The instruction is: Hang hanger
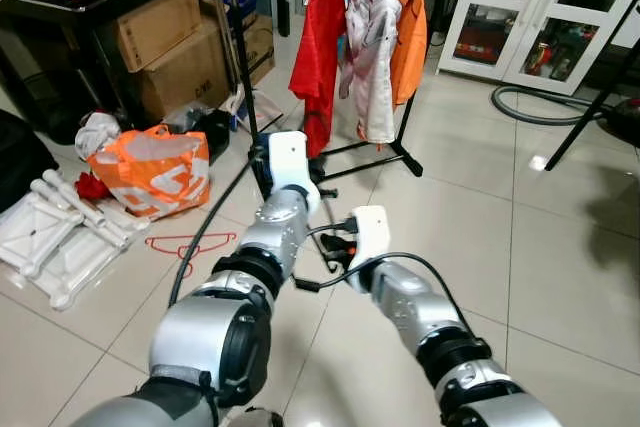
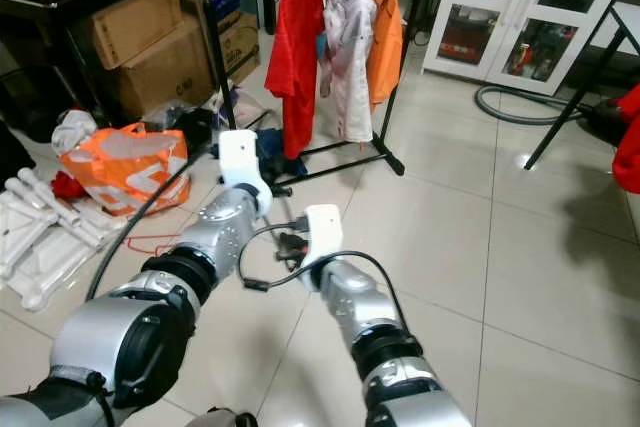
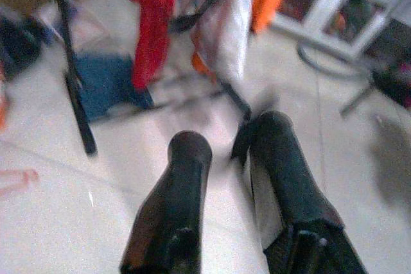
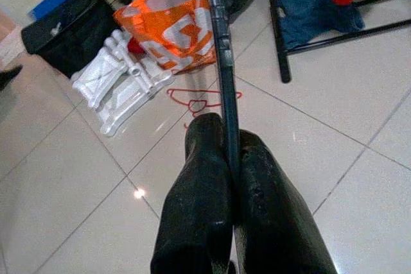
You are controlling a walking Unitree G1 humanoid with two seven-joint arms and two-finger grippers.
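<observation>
My right gripper is shut on a thin black hanger bar, which runs out from between its fingers toward the orange bag. In the eye views this gripper is low over the tiled floor, just right of my left forearm. A black curved cable shows to the left of that forearm. My left gripper is open with nothing between its fingers and points at the clothes rack. On the rack hang a red, a white and an orange garment. A red wire hanger lies on the floor.
An orange bag and a white folded frame lie on the floor at left, with cardboard boxes behind them. A glass-door cabinet and a coiled hose are at back right. A blue cloth lies by the rack's foot.
</observation>
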